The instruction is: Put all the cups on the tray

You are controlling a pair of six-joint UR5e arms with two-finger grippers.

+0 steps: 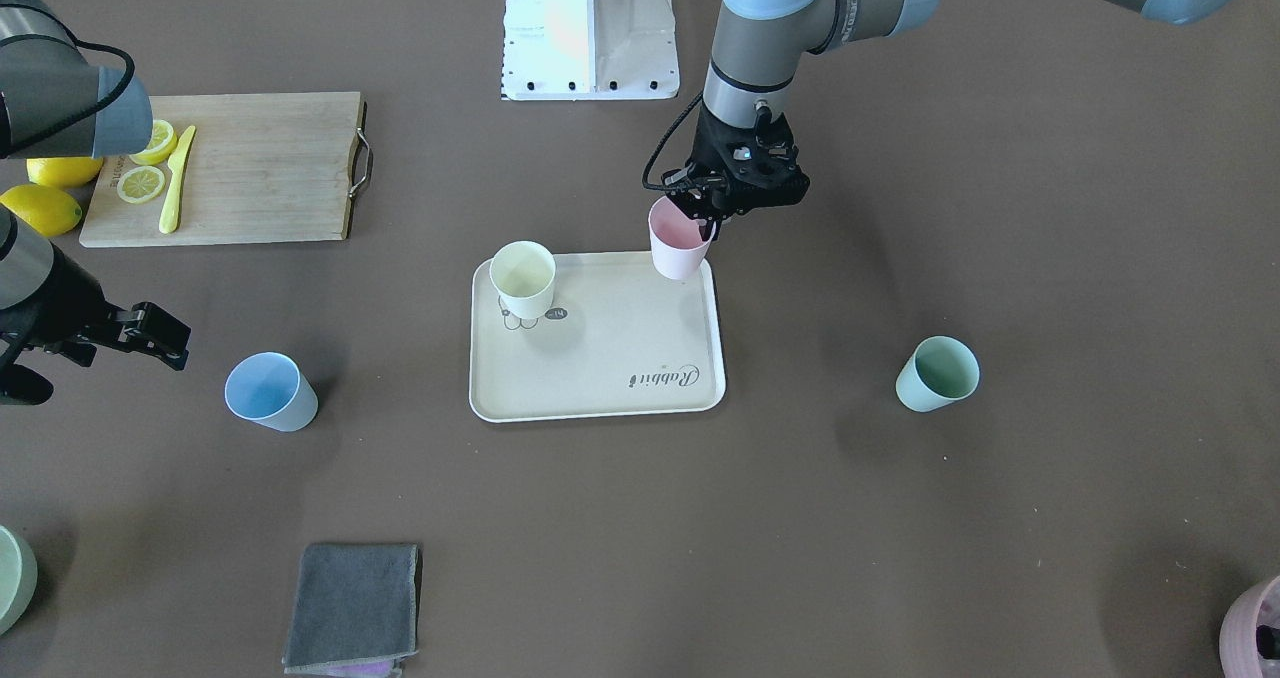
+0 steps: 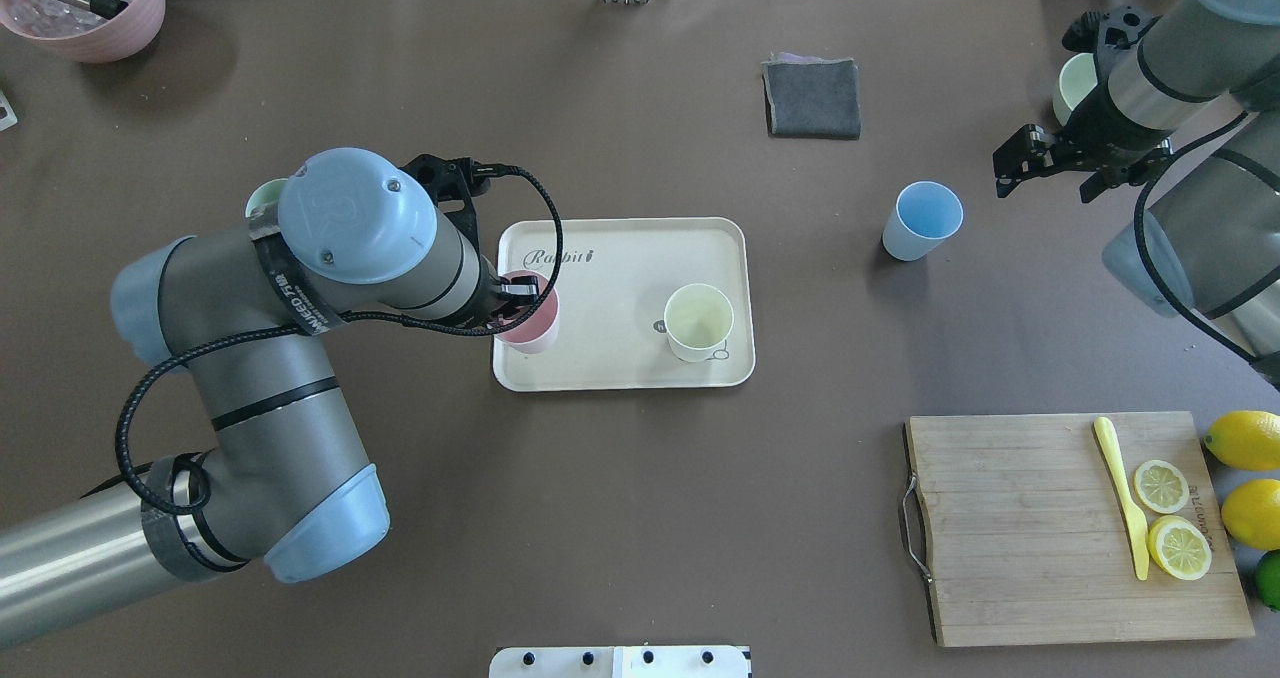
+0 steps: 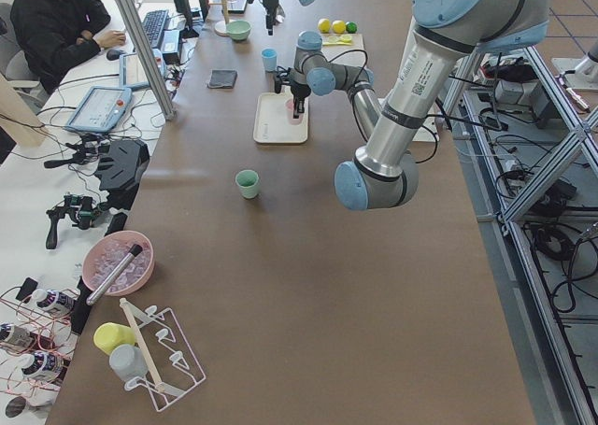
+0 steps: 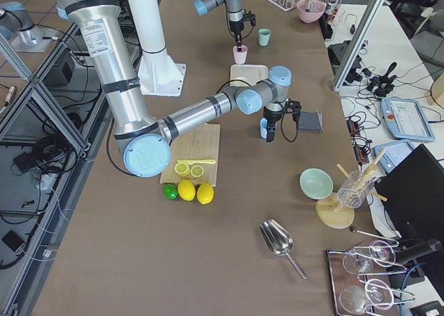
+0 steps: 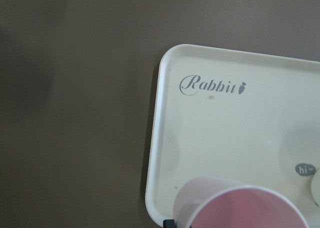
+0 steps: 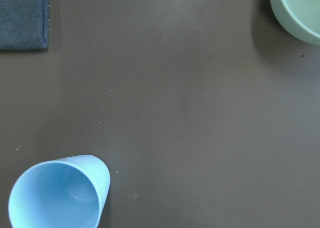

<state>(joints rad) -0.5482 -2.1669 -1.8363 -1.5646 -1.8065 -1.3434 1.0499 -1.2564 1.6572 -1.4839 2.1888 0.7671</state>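
My left gripper (image 1: 706, 222) is shut on the rim of the pink cup (image 1: 679, 245), one finger inside it, over the cream tray's (image 1: 600, 363) corner nearest the robot. The cup does not touch the tray. The left wrist view shows the cup's rim (image 5: 240, 208) above the tray (image 5: 220, 133). The pale yellow cup (image 1: 523, 278) stands upright on the tray. The light blue cup (image 1: 270, 391) stands on the table, with my open, empty right gripper (image 1: 160, 336) close beside it. The mint green cup (image 1: 936, 374) stands alone on the table on my left.
A wooden cutting board (image 1: 250, 168) holds lemon slices and a yellow knife (image 1: 176, 193), with whole lemons (image 1: 40, 208) beside it. A grey cloth (image 1: 352, 606), a pale green bowl (image 1: 12, 578) and a mauve pot (image 1: 1255, 628) sit along the far edge.
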